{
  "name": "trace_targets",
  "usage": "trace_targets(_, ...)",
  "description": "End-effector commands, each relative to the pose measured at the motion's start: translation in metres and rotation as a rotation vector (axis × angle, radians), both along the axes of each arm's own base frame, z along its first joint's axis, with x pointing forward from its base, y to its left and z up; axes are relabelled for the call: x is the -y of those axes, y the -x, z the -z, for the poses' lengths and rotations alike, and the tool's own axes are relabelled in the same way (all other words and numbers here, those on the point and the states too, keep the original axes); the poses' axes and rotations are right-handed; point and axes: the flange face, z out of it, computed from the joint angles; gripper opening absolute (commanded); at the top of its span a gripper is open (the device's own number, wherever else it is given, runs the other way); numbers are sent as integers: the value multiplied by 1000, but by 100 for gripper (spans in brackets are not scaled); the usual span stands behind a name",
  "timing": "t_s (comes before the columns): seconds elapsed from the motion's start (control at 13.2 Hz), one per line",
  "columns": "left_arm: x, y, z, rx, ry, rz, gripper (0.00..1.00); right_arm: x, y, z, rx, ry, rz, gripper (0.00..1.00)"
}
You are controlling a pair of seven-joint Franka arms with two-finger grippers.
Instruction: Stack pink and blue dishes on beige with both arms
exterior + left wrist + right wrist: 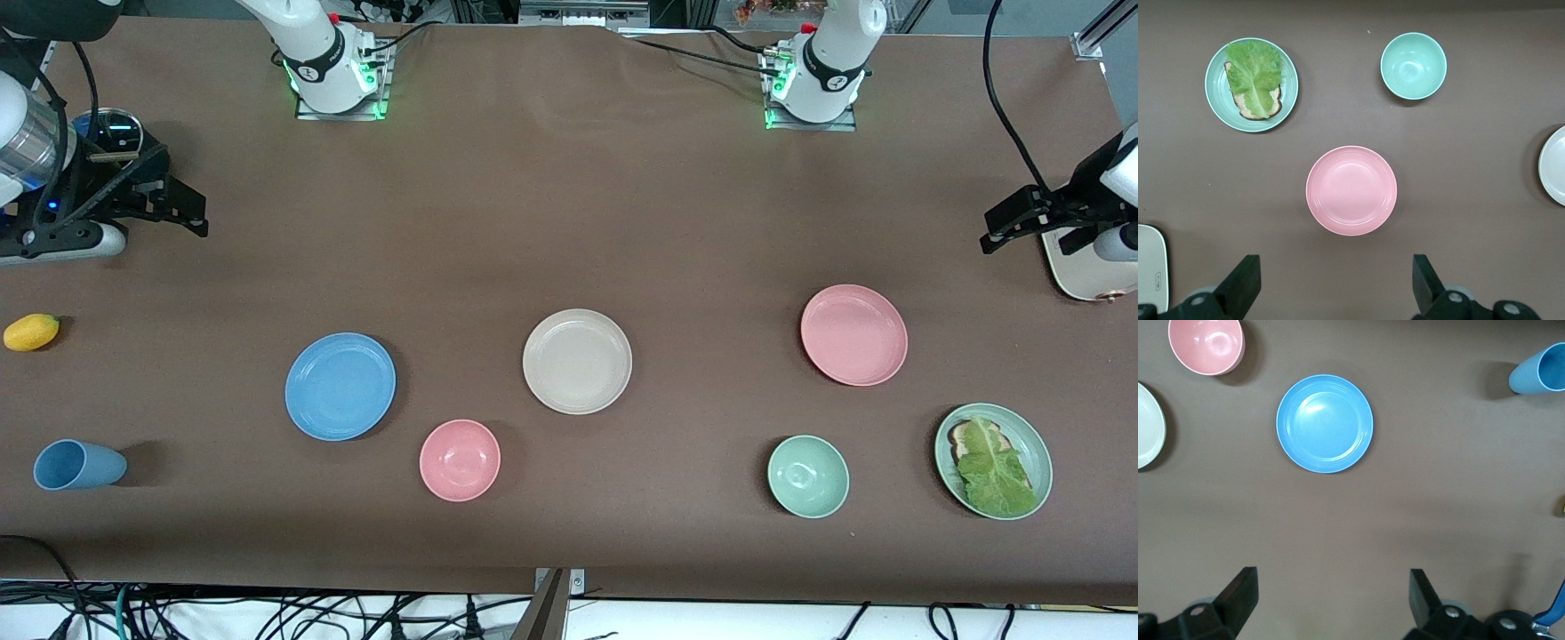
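Nothing stacked yet; whole task left, judging from the layout.

Brown table (569,204) bare around the three plates, all lying flat and well apart.

Beige plate (577,361) as landmark, mid-table, empty, nothing on it.

Blue plate (340,386) toward the right arm's end from the beige plate, slightly nearer the front camera, untouched.

Pink plate (853,334) toward the left arm's end from the beige plate, slightly farther from the front camera, untouched.

Green plate with lettuce and bread (993,460) past the pink plate, nearer the front camera than the beige plate. Not part of the job.

Right gripper (182,213) up over the table edge at the right arm's end, well apart from the beige plate, jaws spread wide, holding nothing. Waiting.

Left gripper (1000,233) over the left arm's end of the table, well apart from the beige plate, jaws wide, empty. Waiting too.

Small stuff, all distractors: pink bowl (460,460) and green bowl (807,476) nearer the front camera than the beige plate; blue cup (78,465) on its side and yellow lemon-like fruit (31,332) out at the right arm's end.

Left to do: both pickups, both placements.
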Motion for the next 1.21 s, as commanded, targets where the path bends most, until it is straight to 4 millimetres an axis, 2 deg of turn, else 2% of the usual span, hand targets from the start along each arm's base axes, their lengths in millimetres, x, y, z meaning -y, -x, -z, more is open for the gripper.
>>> trace_targets(0.0,0,-1,-2,9,-9,-3,100,1,7,-2,-10,14,36,100)
trace_targets(0.45,0,-3,3,3,-17,1,100,0,6,-3,-12,10,47,100)
trace_targets(0.61,0,-11,-5,21,-16,2,100,1,6,-3,-12,10,44,100)
trace_targets(0.83,-1,-12,-7,24,-6,-1,100,3,5,-2,-13,14,44,100)
trace_targets(0.98,-1,-14,-1,12,-5,-6,100,18,4,0,-16,16,68,100)
trace_targets(1.14,-1,-14,-1,11,-5,-6,100,19,3,2,-19,15,72,100)
